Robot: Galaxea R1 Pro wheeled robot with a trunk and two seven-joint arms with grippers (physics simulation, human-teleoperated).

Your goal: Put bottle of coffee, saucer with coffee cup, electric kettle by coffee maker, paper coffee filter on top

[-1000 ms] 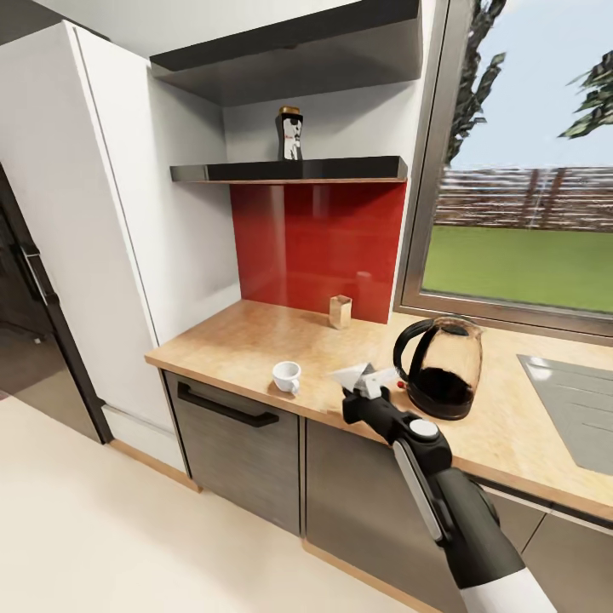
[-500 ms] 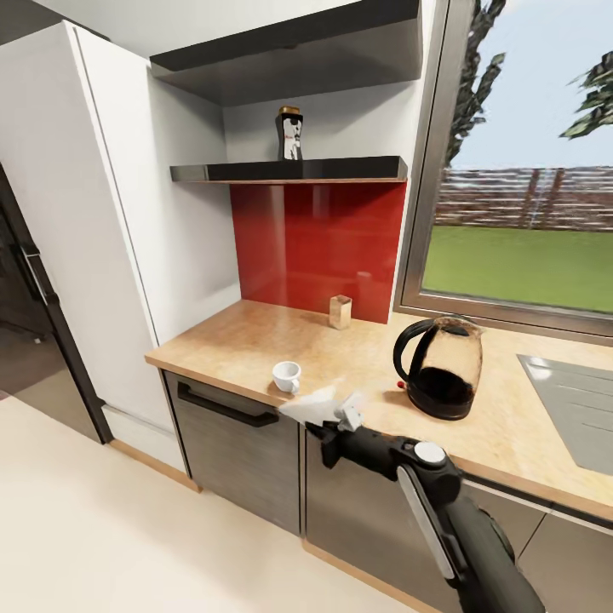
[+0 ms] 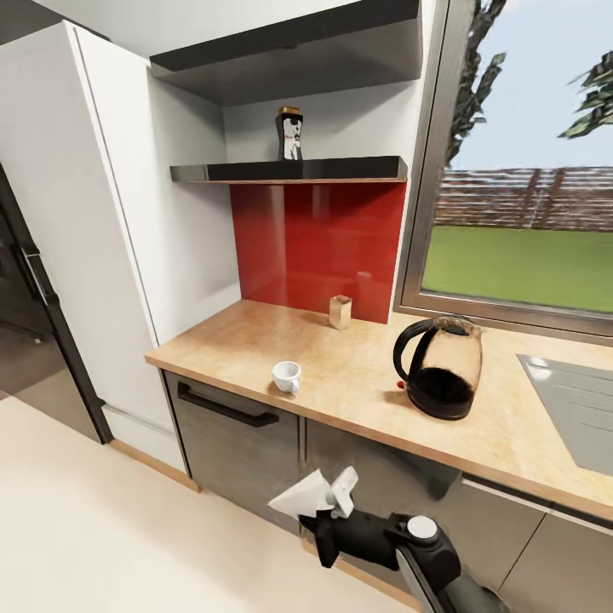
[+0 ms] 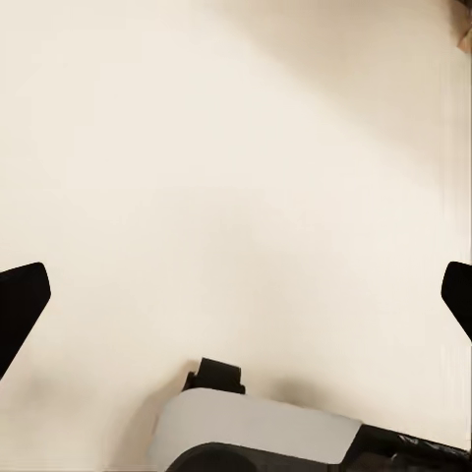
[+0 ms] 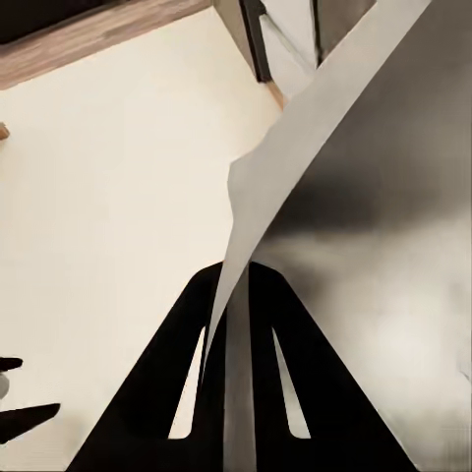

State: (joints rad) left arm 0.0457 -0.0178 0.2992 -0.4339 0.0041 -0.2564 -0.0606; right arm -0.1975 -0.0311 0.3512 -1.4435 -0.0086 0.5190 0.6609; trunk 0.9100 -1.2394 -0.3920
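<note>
Pinching the paper coffee filter (image 3: pixel 308 495) in the right hand (image 3: pixel 328 521), low at 6 o'clock, below the desk (image 3: pixel 255 345) edge. Left hand (image 4: pixel 236 305) spread over the floor. Coffee bottle (image 3: pixel 289 134) on shelf at 12; cup (image 3: pixel 287 375) and kettle (image 3: pixel 443 368) on desk. Judging nothing placed. Open room left of the kettle.

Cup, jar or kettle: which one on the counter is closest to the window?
The electric kettle: the dark glass one with a black handle, standing just below the window. The white coffee cup and small tan jar sit further left.
</note>
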